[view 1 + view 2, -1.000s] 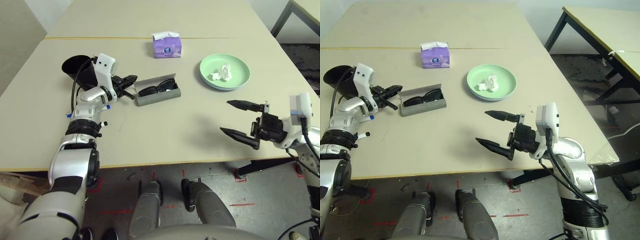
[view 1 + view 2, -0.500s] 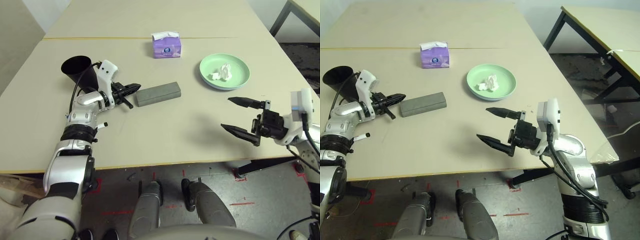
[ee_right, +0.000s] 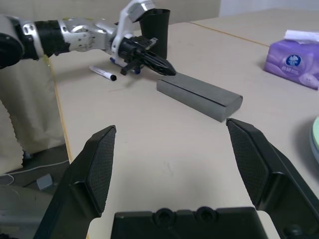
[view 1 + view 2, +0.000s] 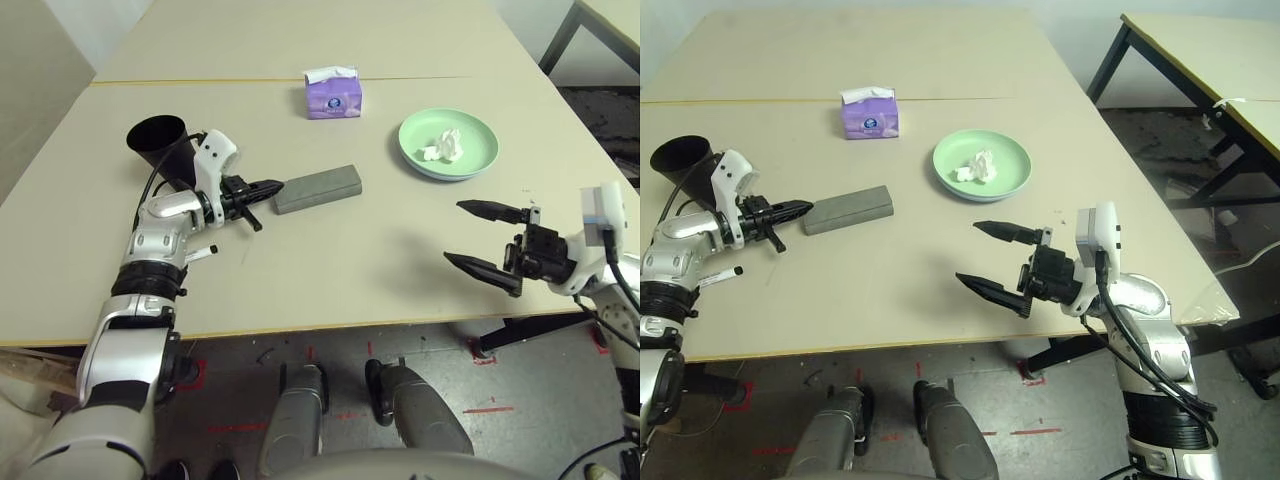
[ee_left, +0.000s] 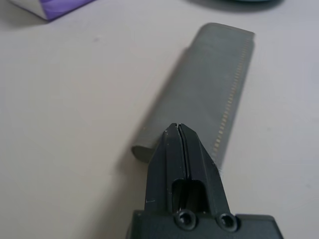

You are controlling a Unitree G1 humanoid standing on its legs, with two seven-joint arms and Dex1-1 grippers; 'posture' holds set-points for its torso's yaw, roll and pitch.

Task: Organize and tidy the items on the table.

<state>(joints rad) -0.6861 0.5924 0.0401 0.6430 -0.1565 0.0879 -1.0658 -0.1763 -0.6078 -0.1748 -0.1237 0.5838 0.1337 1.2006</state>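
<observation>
One grey glasses case (image 4: 317, 190), closed, is set on the bench (image 4: 330, 270), near the purple tissue box (image 4: 334, 93); the left jaws (image 5: 180, 129) are clenched together at its end, empty. One crumpled white tissue (image 4: 981, 166) is held in the green plate (image 4: 1006, 150); the right jaws (image 4: 980, 258) are spread wide, empty.

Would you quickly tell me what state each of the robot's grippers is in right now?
Left gripper: closed, holding nothing, at the end of the grey glasses case.
Right gripper: open and empty.

Silver arms (image 4: 140, 340) carry black bands, white brackets, dark cables.
</observation>
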